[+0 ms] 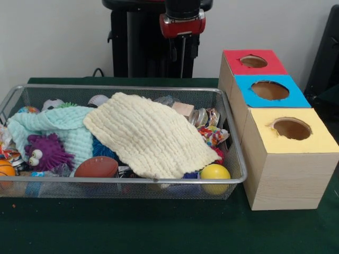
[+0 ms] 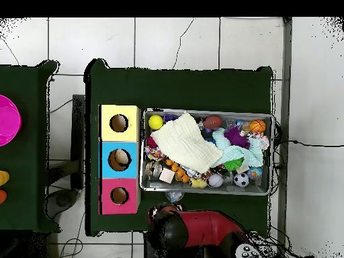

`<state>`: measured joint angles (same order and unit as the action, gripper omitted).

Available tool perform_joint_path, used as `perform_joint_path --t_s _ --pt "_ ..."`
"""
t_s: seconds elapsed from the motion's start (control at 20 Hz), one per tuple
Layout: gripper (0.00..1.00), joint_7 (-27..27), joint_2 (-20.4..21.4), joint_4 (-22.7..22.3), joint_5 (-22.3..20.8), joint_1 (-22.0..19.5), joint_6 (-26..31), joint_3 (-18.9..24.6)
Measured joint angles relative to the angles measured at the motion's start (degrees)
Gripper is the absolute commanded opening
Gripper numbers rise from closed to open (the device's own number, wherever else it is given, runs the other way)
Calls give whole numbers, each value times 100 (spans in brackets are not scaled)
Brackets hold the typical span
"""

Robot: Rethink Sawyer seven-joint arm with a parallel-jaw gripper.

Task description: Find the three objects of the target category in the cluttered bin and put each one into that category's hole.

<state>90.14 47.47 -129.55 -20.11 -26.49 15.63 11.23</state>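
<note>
The bin is a silver wire-mesh basket on the green table; it also shows in the overhead view. It is full of clutter. A cream cloth and a mint cloth cover much of what lies under them. On top show a purple fuzzy toy, a brown football, a yellow ball, an orange basketball and a wooden block. My gripper hangs behind the bin's far rim, above the table, and holds nothing that I can see. It also shows in the overhead view.
Three wooden boxes stand in a row beside the bin, each with a round hole: red top, blue top, yellow top. From above, something pale lies inside the blue box's hole. A pink object sits on a second table.
</note>
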Motion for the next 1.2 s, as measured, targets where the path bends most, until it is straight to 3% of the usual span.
perform_joint_path --t_s 0.4,0.6,0.85,1.2 --pt "100 67 14 68 27 1025 -527 -856" --pt "100 101 44 67 187 1645 -1279 -1438" --pt "100 120 80 66 446 1858 -1888 -1816" --pt "100 121 123 65 656 1819 -2093 -1982"
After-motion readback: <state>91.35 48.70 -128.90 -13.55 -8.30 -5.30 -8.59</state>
